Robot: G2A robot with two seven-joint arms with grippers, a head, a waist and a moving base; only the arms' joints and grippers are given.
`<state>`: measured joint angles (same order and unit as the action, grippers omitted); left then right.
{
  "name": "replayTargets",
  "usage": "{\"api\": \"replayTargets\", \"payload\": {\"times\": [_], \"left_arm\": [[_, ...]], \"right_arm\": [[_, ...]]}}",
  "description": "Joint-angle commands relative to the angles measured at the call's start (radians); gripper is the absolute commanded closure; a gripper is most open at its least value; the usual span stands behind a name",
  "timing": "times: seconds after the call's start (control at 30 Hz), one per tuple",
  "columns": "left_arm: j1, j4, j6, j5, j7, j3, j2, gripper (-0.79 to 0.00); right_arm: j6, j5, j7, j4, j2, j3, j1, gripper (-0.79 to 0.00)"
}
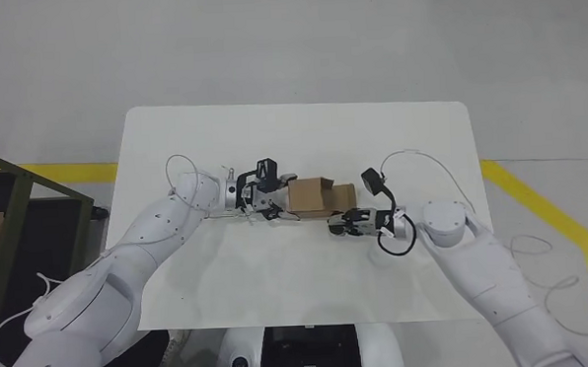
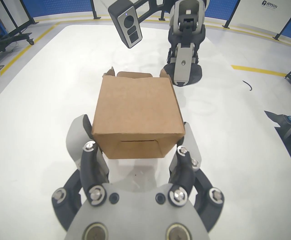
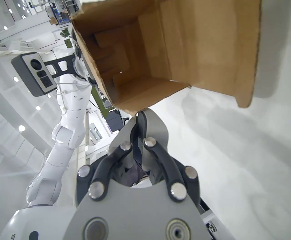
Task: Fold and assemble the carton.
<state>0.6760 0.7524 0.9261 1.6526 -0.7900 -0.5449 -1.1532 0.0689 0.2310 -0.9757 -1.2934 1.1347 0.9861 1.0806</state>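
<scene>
Left gripper (image 2: 136, 134): holding the carton (image 2: 136, 106) at its near end, with one finger pressing on each side wall.
Near end: looking already closed, with the panels folded in and a thin slit running across the face.
Body: standing formed as a square tube, lying on its side near the middle of the worktop (image 2: 45, 95).
Material: plain brown cardboard, matte, creasing sharply at the corners and fraying a little at the cut edges; probably light and easy to dent.
Inside: showing stepped tabs overlapping at the closed end.
Far end: standing open, with small side flaps (image 2: 110, 72) sticking out and one wide flap (image 3: 227, 56) spreading outward.
Right gripper (image 3: 139, 118): keeping both fingers closed together, with the tip touching the rim of the open end at one corner; not possible to tell if any cardboard is pinched between them.
Done so far: judging roughly half, with the tube raised and one end locked.
Left to do: folding in the side flaps, then tucking the wide flap to shut the open end.
Surface: white and smooth, shining faintly, likely letting the carton slide when not held.
</scene>
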Motion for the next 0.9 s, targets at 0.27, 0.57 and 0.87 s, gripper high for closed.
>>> {"api": "replayTargets", "payload": {"times": [0.27, 0.57, 0.87], "left_arm": [[0.004, -0.001, 0.004, 0.0, 0.001, -0.007, 0.0, -0.597], [0.008, 0.001, 0.003, -0.013, 0.004, -0.019, -0.001, -0.529], [0.012, 0.007, 0.01, -0.013, 0.011, -0.025, -0.001, -0.514]], "right_arm": [[0.025, -0.021, 0.017, -0.004, 0.004, -0.013, -0.008, 0.0], [0.087, -0.065, 0.052, -0.054, -0.014, 0.032, 0.032, 0.0], [0.025, -0.01, 0.122, -0.046, -0.012, 0.067, 0.042, 0.0]]}}
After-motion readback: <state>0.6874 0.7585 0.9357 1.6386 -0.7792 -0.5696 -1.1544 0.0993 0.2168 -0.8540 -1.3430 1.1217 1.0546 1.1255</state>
